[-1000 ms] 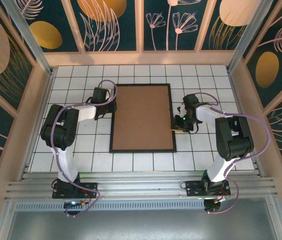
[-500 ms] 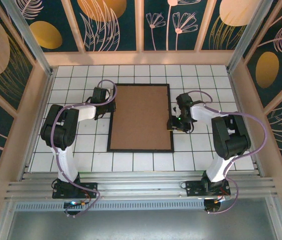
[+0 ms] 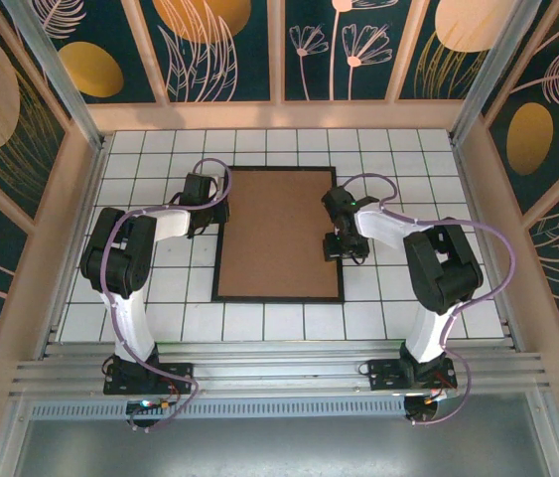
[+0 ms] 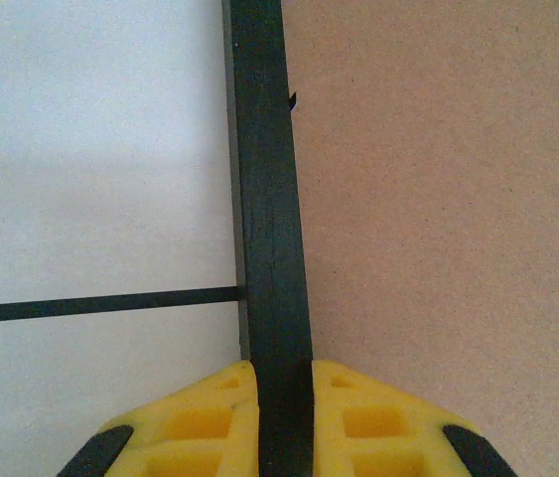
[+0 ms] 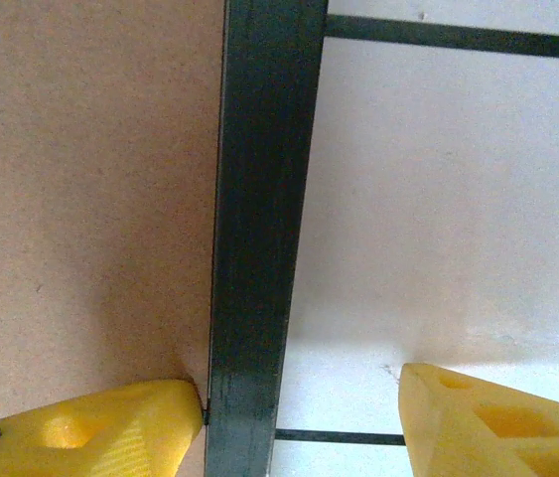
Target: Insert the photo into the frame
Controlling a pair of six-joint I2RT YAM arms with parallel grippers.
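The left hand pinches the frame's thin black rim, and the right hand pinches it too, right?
No. The left hand pinches the thin black frame rim, but the right hand is open: the right wrist view shows one yellow finger off it.

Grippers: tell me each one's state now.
Left gripper: shut on the frame rim.
Right gripper: open, one finger either side of the frame rim.
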